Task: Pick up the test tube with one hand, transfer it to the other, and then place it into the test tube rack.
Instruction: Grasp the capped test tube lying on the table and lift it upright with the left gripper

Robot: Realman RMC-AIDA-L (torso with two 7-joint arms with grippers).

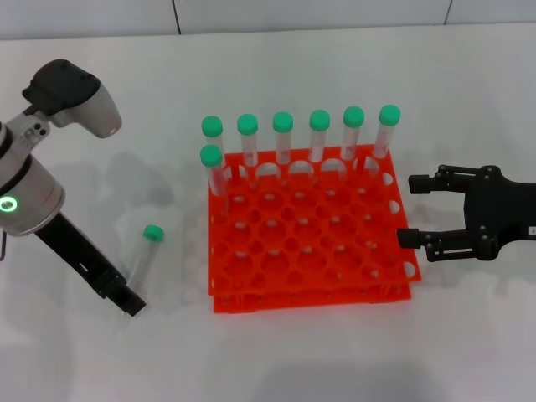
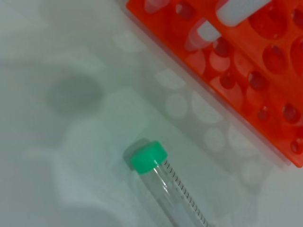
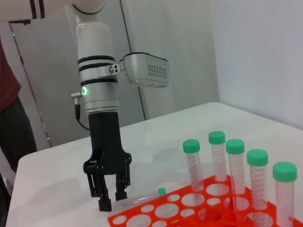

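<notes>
The test tube point(image 1: 147, 260) lies flat on the white table left of the rack, green cap toward the back. It also shows in the left wrist view point(image 2: 180, 198) and the right wrist view point(image 3: 139, 197). My left gripper point(image 1: 127, 303), the unlabelled one hand, points down at the tube's pointed end. Seen from the right wrist, its fingers point(image 3: 112, 202) stand close together around that end. The other, my right gripper point(image 1: 410, 211), hovers open just right of the orange-red test tube rack point(image 1: 310, 303), holding nothing.
Several green-capped tubes point(image 1: 283, 138) stand upright along the rack's back row and back-left corner, also seen in the right wrist view point(image 3: 236, 165). Most rack holes point(image 2: 236, 61) are vacant. A person in dark red point(image 3: 9, 118) stands beyond the table's left side.
</notes>
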